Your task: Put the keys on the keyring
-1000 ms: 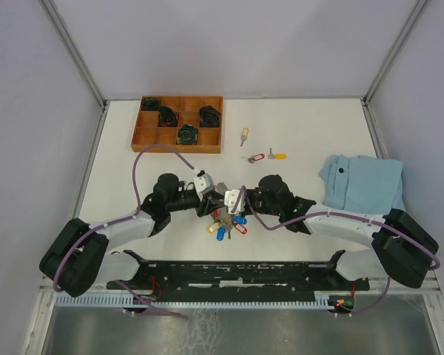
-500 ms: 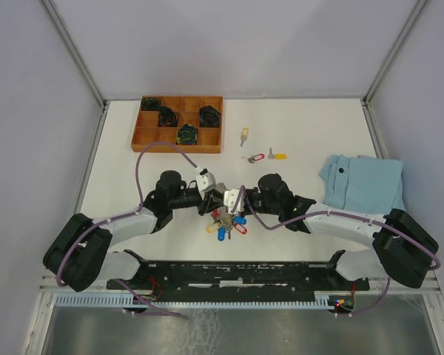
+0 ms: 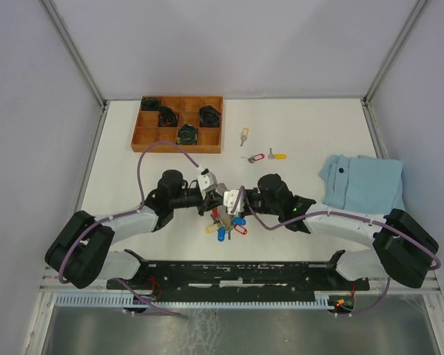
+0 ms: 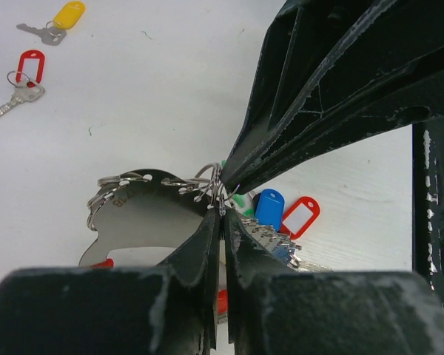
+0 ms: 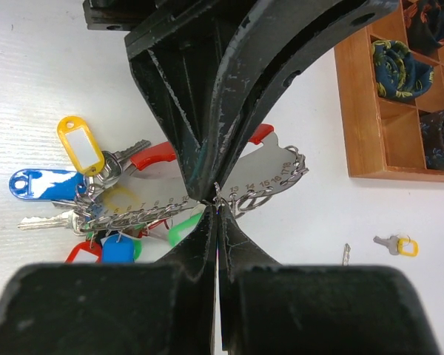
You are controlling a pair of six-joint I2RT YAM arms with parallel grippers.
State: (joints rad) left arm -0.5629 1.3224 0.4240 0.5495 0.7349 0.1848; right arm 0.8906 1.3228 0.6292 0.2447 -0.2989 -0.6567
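Progress looked slight: three tagged keys (image 3: 254, 157) lay loose on the surface (image 3: 318, 126), well beyond both end effectors, none yet threaded on. The keyring (image 5: 263, 171) sat directly between the left end effector (image 4: 220, 214) and right end effector (image 5: 216, 209), each pinched shut on its wire loop.

colour rundown, quick:
- keyring (image 5: 163, 198): shiny silver plate w/ tiny black numbers, silver loops, red strap (image 5: 154, 155)
- tags on it: yellow tag (image 5: 80, 144) w/ white insert, blue tag (image 5: 41, 183), green tag (image 5: 183, 228), red tag (image 4: 300, 216) w/ white insert
- loose keys all silver: red-tag key (image 4: 29, 68), yellow-tag key (image 4: 68, 15), third key (image 3: 244, 134) yellow tag too
- table (image 3: 318, 126) white
- tray (image 3: 148, 137) orange-brown wood; coils (image 5: 403, 63) inside dark blue-green, pale flecks
- cloth (image 3: 362, 183) light blue
- cables (image 3: 163, 145) purple
- left gripper (image 4: 220, 216), right gripper (image 5: 216, 208): black, scuffed grey
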